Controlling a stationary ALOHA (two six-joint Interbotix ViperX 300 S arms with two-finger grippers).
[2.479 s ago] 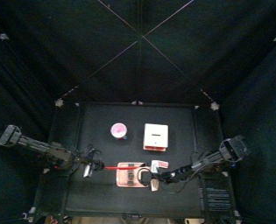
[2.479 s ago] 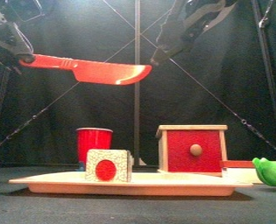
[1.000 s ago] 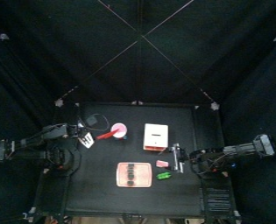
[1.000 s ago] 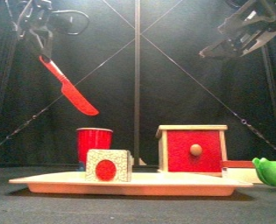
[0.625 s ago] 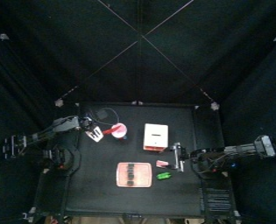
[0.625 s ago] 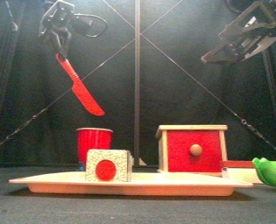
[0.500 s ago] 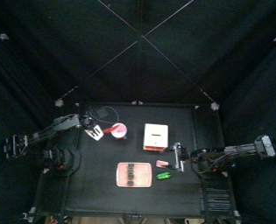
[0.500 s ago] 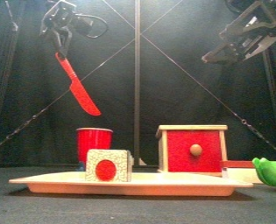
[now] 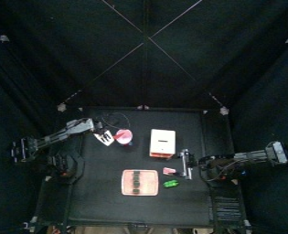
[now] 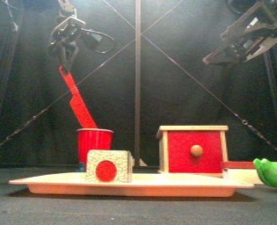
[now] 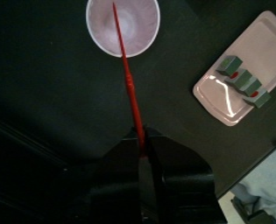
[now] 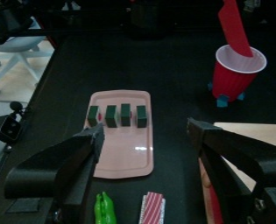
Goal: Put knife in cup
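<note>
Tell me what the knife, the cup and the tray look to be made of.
Knife: probably plastic, one flat uniform red, thin, held by the left gripper.
Cup: likely thin plastic, red outside, pale inside seen from above, with a rolled rim like a party cup.
Tray: probably smooth plastic, salmon pink; a light glare on its surface suggests a slight gloss.

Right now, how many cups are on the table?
1. The red cup stands on the table's left side, left of the white box, under the knife that the left gripper holds. No other cup shows in any view.
</note>
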